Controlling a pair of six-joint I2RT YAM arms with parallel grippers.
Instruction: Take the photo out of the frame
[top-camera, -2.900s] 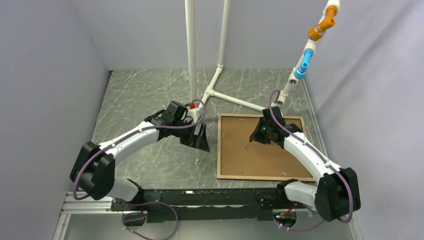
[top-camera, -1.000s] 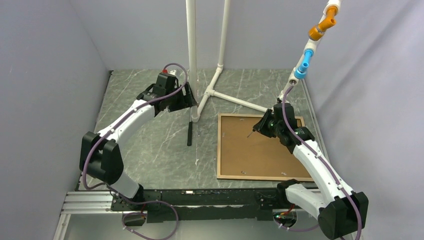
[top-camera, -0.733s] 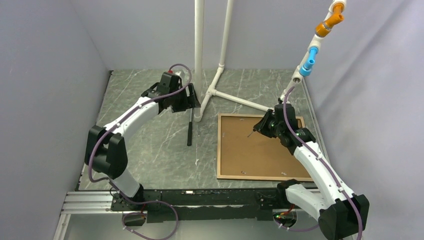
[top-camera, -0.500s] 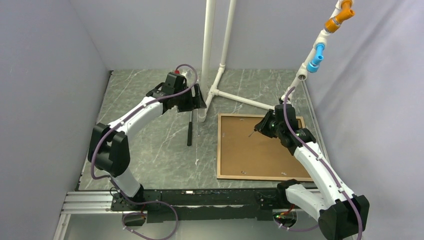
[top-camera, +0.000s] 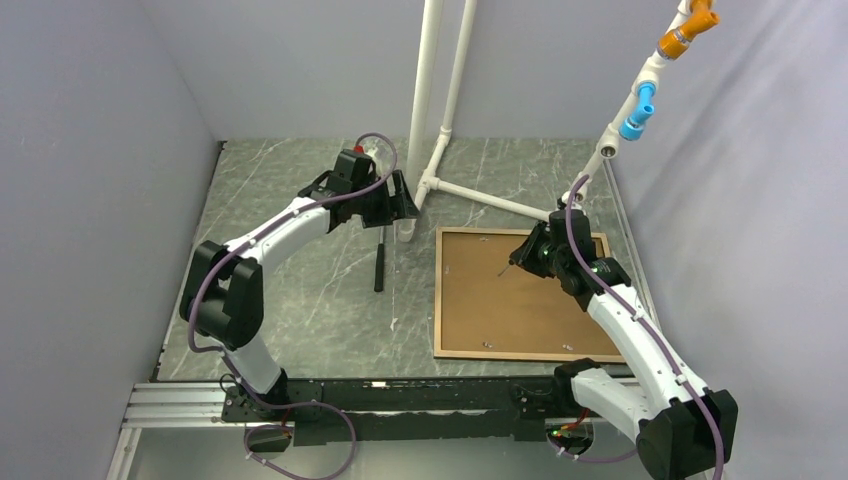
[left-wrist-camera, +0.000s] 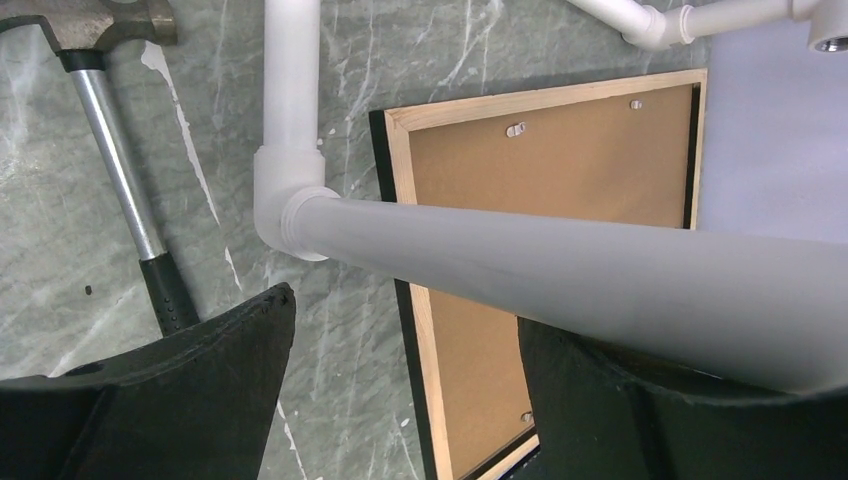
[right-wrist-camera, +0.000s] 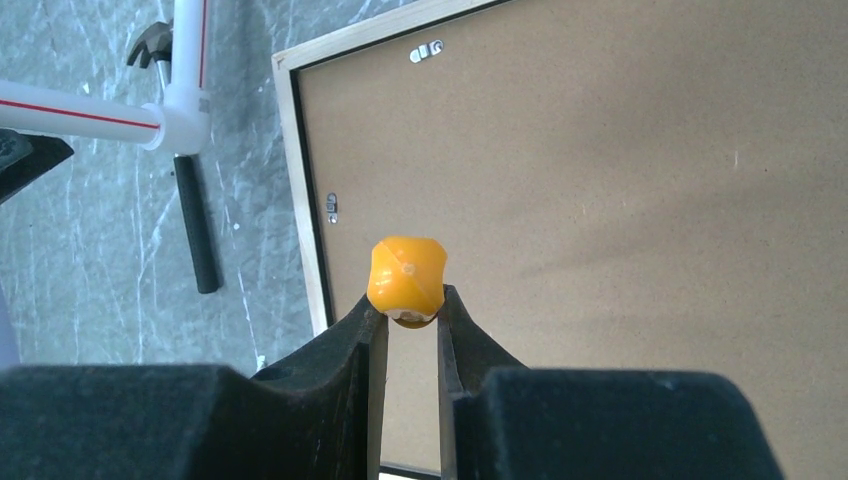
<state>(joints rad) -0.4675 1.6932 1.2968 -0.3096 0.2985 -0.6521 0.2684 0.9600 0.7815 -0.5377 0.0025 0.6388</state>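
My right gripper pinches the yellow-knobbed tool, so aim squarely at the frame's left-edge clip; left gripper grip unclear.

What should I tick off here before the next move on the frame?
1. Pose: frame flat, photo brown back up: ok.
2. Grip: right gripper shut on yellow tool: ok.
3. Free arm: left gripper not ok, white pipe sits beside its open jaws.
4. Clutter: hammer lies apart from frame: ok.
5. Fasteners: clips turned clear of photo: cannot tell.
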